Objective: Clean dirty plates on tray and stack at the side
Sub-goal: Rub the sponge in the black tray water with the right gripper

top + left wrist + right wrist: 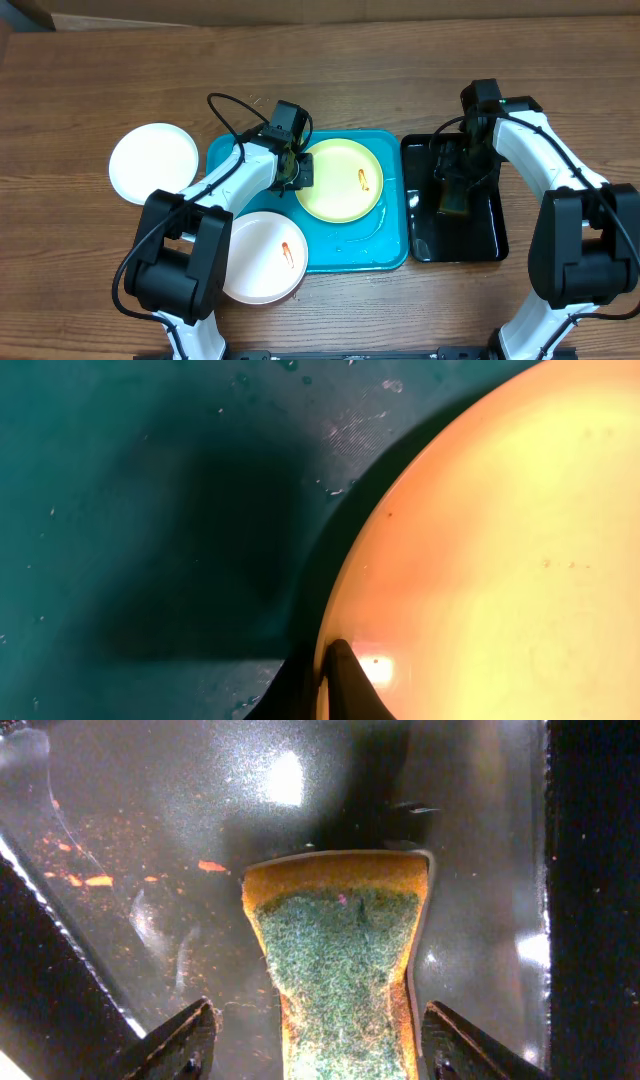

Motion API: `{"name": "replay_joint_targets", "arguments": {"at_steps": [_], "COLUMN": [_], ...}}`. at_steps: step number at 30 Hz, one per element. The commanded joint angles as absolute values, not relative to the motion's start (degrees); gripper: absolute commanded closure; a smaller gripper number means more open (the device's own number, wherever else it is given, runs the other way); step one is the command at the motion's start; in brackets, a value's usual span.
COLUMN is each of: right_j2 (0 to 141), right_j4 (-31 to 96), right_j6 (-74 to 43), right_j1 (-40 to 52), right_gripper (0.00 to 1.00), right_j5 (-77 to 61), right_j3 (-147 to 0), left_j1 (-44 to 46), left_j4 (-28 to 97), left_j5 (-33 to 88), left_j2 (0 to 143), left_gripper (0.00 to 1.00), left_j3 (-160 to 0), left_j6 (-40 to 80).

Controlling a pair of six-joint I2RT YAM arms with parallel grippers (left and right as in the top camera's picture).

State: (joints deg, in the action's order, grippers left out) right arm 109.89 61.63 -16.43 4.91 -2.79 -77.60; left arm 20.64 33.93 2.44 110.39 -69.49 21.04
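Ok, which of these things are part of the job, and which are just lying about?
Job: blue tray, yellow-green plate, smeared white plate, clean white plate, sponge, black tray.
Lying about: cardboard behind the table.

table (350, 70) open behind tray (345, 250), plates (154, 163) crowd left

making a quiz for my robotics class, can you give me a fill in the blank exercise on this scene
1. The left gripper pinches the rim of a plate coloured ____.
2. The sponge lies between the right gripper's open fingers in the tray coloured ____.
3. Red-orange smears show on ____ plates.
4. The unsmeared white plate rests on the ____.
Missing words: yellow-green; black; two; table.
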Motion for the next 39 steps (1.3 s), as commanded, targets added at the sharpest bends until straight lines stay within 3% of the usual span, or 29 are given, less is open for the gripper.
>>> {"name": "replay_joint_targets", "arguments": {"at_steps": [1, 7, 8, 10, 11, 13, 14, 15, 16, 20, 24, 26, 27, 29, 31, 32, 34, 36, 39], "right_j2": [110.1, 110.2, 110.2, 110.2, 110.2, 110.1, 110.0, 110.0, 110.0, 110.1, 110.3, 110.3, 110.3, 110.4, 110.4, 110.4, 110.1, 109.9, 109.8], "right_j4": [61.1, 53.6, 52.7, 52.3, 52.6, 53.1, 53.5, 53.9, 54.1, 52.9, 51.8, 51.2, 50.9, 50.6, 50.6, 50.6, 52.0, 55.1, 60.6], "right_j6": [-16.0, -16.1, -16.1, -16.1, -16.1, -16.1, -16.1, -16.1, -16.0, -16.1, -16.1, -16.1, -16.1, -16.2, -16.3, -16.3, -16.0, -16.0, -16.0], "right_j1": [4.8, 4.8, 4.8, 4.8, 4.8, 4.8, 4.8, 4.7, 4.7, 4.7, 4.7, 4.8, 4.7, 4.8, 4.8, 4.8, 4.7, 4.6, 4.6], "right_gripper": [0.33, 0.35, 0.42, 0.96, 0.96, 0.94, 0.56, 0.39, 0.32, 0.29, 0.32, 0.4, 0.51, 0.83, 0.88, 0.78, 0.43, 0.32, 0.29], "right_j5": [-1.9, 0.8, 0.8, 0.7, 0.4, 0.3, 0.3, 0.3, 0.4, 1.7, 2.7, 2.7, 2.7, 2.7, 2.2, 1.6, -0.7, -2.9, -3.1], "right_j3": [-77.3, -71.9, -71.2, -70.4, -70.4, -71.0, -71.7, -72.5, -73.3, -74.3, -73.9, -73.3, -72.8, -72.0, -71.7, -71.8, -73.1, -75.1, -76.9], "left_j1": [21.0, 21.0, 21.0, 21.0, 21.0, 21.0, 21.0, 21.0, 21.0, 20.9, 21.2, 21.2, 21.2, 21.1, 21.1, 21.1, 21.2, 21.2, 21.1], "left_j4": [34.2, 34.5, 34.5, 34.7, 34.7, 35.0, 35.1, 35.2, 35.3, 35.7, 35.8, 35.8, 35.8, 35.8, 35.9, 36.0, 36.0, 36.0, 36.1], "left_j5": [2.6, 2.6, 2.6, 2.6, 2.6, 2.6, 2.6, 2.6, 2.6, 2.6, 2.9, 3.0, 3.0, 3.0, 3.0, 3.0, 3.0, 3.0, 3.0], "left_j2": [111.6, 111.6, 111.6, 111.6, 111.6, 111.6, 111.6, 111.6, 111.6, 111.6, 111.6, 111.6, 111.6, 111.6, 111.6, 111.6, 111.6, 111.6, 111.6], "left_gripper": [0.95, 0.94, 0.93, 0.92, 0.92, 0.91, 0.9, 0.89, 0.89, 0.89, 0.89, 0.89, 0.89, 0.89, 0.89, 0.88, 0.88, 0.86, 0.86], "left_j3": [-69.5, -70.0, -70.0, -70.0, -70.0, -70.0, -70.0, -70.0, -70.0, -70.0, -70.0, -70.0, -70.0, -70.0, -70.0, -70.0, -70.0, -70.0, -70.0], "left_j6": [21.0, 21.0, 21.0, 21.0, 21.0, 21.0, 21.0, 21.0, 21.0, 21.0, 21.0, 21.0, 21.0, 21.0, 21.0, 21.0, 21.0, 21.0, 21.0]}}
